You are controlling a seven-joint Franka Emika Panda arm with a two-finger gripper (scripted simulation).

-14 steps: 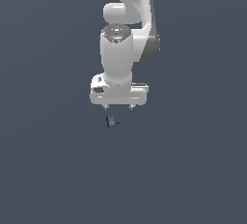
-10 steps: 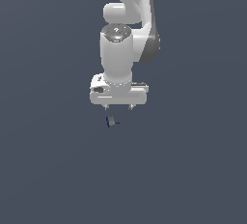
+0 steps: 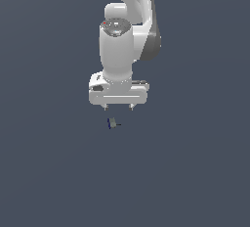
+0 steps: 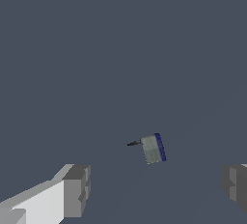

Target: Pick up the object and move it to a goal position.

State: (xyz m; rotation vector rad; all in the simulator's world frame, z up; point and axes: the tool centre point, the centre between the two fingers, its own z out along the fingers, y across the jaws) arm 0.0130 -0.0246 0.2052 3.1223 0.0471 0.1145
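Note:
The object (image 3: pixel 113 123) is a tiny greyish block with a dark blue edge, lying on the dark grey floor. In the exterior view it sits just below my white gripper (image 3: pixel 118 107), slightly toward that view's left of the midpoint between the fingertips. The wrist view shows the object (image 4: pixel 153 147) on the floor between and beyond the two grey fingertips (image 4: pixel 77 190), with a small dark sliver beside it. My gripper (image 4: pixel 157 187) is open, wide apart, with nothing between the fingers and apart from the block.
A plain dark grey floor (image 3: pixel 195 172) fills both views. The white arm (image 3: pixel 127 25) rises above the gripper to the frame's top edge.
The arm and gripper are slightly further left and up in the exterior view than half a second ago; the block has not moved.

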